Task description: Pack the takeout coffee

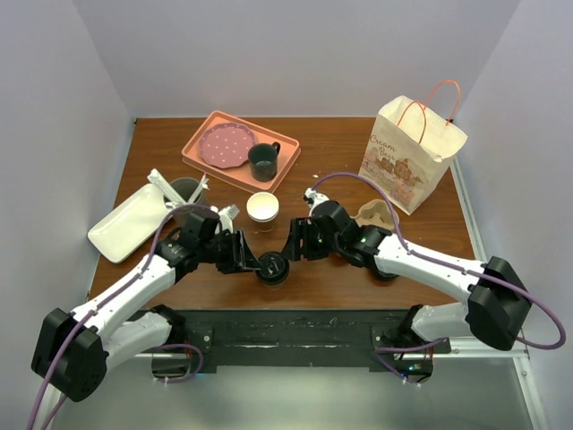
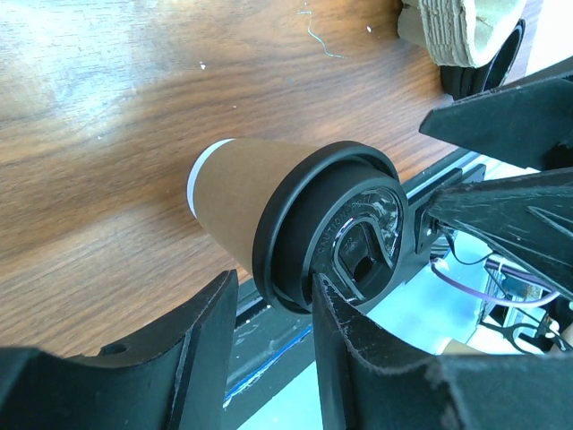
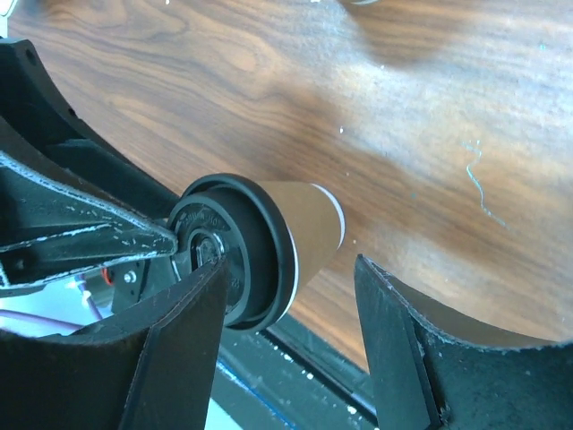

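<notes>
The takeout coffee [image 1: 273, 268], a tan paper cup with a black lid, stands upright near the table's front edge between my two grippers. In the left wrist view the cup [image 2: 242, 193] lies just ahead of my left gripper [image 2: 273, 291], which is partly closed; one finger rests against the lid top and the other stands apart beside the rim. In the right wrist view the cup [image 3: 300, 224] sits between the widely open jaws of my right gripper [image 3: 291, 267], neither finger pressing on it. In the top view the left gripper [image 1: 253, 260] and right gripper [image 1: 294, 246] flank the cup.
An open lidless paper cup [image 1: 262, 208] stands just behind. A pink tray [image 1: 201, 143] holds a pink plate and a dark green mug [image 1: 263, 161]. A white dish [image 1: 134, 222] and utensil cup [image 1: 183, 190] sit left. A paper bag [image 1: 412, 152] and cardboard carrier [image 1: 376, 215] sit right.
</notes>
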{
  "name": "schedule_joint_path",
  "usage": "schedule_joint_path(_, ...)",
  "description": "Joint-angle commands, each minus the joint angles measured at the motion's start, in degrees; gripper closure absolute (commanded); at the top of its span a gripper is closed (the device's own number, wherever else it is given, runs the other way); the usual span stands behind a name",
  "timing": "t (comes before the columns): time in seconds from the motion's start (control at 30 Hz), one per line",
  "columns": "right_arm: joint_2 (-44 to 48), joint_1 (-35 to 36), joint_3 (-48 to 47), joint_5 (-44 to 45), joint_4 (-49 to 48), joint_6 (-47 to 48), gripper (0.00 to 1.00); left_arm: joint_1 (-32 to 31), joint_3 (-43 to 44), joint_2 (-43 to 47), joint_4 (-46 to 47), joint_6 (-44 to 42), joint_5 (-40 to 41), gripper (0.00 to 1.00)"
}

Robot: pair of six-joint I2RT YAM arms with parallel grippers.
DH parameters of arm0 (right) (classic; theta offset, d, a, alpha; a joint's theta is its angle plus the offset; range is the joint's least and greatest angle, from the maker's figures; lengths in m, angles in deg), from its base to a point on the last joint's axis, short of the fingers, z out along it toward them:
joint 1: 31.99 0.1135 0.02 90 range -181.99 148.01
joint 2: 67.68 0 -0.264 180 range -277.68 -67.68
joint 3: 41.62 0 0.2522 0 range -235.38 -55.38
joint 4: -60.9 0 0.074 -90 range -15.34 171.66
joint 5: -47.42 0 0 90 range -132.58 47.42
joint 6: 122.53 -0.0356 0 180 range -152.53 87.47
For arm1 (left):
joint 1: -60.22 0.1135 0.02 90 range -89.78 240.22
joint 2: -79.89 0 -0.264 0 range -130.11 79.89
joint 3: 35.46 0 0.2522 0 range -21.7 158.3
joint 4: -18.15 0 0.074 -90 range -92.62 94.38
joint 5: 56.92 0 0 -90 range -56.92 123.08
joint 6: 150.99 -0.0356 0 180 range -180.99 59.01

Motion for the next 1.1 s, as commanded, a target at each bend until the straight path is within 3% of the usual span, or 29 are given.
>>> schedule_joint_path(0.0,2.35,-0.14,1.50,-2.48,-0.21,-4.77,0.39,-0.23,-1.75,-1.96,-5.79,-1.54,2.25,0.57)
schedule_joint_path(0.33,0.34,-0.14,7.40,-8.30,-8.14,-7.50,0.44,-0.23,-1.40,-3.02,-5.79,-2.15,2.42,0.57)
schedule_joint_path(0.6,1.39,-0.14,13.90,-3.91,-8.93,-8.99,0.61,-0.23,-1.75,-4.33,-5.79,-2.41,3.92,0.57)
schedule_joint_path(1.07,-3.17,-0.14,28.93,-3.28,-25.26,-13.39,0.65,-0.23,-2.54,-6.97,-6.75,-3.20,6.03,0.57)
